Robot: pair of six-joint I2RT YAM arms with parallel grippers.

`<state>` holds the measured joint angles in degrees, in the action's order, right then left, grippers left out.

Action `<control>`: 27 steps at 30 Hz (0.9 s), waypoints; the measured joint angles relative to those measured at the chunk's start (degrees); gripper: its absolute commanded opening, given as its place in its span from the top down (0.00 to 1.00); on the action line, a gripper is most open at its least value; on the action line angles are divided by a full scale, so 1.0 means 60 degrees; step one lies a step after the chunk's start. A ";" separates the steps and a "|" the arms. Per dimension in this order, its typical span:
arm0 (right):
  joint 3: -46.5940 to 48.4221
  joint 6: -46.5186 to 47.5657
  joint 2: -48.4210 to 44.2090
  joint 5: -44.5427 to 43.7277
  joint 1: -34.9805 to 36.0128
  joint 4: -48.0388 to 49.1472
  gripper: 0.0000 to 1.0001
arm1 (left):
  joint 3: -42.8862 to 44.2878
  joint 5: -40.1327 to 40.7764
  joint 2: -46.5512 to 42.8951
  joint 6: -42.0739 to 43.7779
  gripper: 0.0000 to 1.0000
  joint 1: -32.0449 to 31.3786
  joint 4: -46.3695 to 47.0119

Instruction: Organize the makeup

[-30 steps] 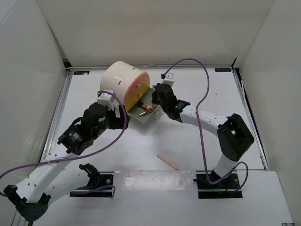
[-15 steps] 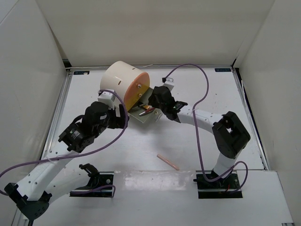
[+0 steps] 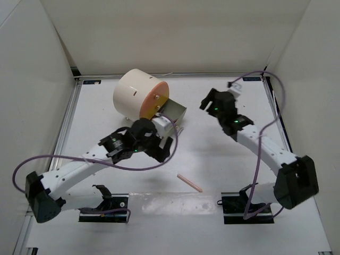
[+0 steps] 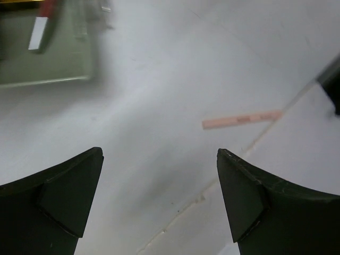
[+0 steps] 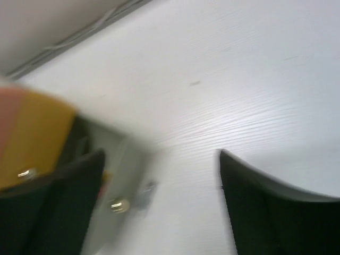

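On the tabletop (image 3: 223, 159) we see one pink pencil (image 3: 189, 183) lying flat and alone, well toward the near edge and roughly midway between the two arm bases. The left gripper (image 3: 165, 151) hangs over the bare surface between that pencil and the grey-green tray (image 3: 174, 111). In its wrist view the left gripper (image 4: 159, 155) has its fingers spread wide with nothing between them, and the pencil (image 4: 241, 119) lies ahead and a little to the right, well apart from them. The tray (image 4: 53, 64) sits against the orange front of the cream cylinder (image 3: 139, 94) at the back left, and holds a few small items (image 4: 41, 21) too blurred for us to name. The right gripper (image 3: 206, 101) is to the right of the tray, apart from it. Its own blurred view shows the right gripper (image 5: 162, 155) spread and holding nothing, facing the tray (image 5: 125, 159) and cylinder (image 5: 37, 135).
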<state>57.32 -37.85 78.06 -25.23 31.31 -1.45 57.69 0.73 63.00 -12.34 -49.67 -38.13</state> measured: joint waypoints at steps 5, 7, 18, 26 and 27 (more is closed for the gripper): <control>-0.0794 0.0153 -0.1326 0.0299 -0.2688 -0.1341 0.01 | -0.0138 -0.1005 0.1734 0.1381 0.02 -0.1515 0.0619; -0.1027 0.0208 -0.1657 0.0386 -0.3191 -0.1923 0.01 | -0.0131 -0.1406 0.2473 0.1949 0.02 -0.1778 0.0841; -0.1734 0.0634 -0.3096 0.1902 -0.4885 -0.3217 0.01 | 0.0160 -0.1636 0.5315 0.3493 0.04 -0.3570 0.1708; -0.2058 0.0801 -0.3060 0.3104 -0.5067 -0.3566 0.01 | 0.0109 -0.0117 0.5646 0.3821 0.11 -0.4663 0.3169; -0.2084 0.0831 -0.3067 0.3217 -0.5082 -0.3570 0.01 | 0.0113 -0.0040 0.5814 0.3865 0.13 -0.4659 0.3319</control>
<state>44.82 -32.86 59.66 -5.93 0.82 -22.87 58.37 0.49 97.89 10.85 -77.62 -18.22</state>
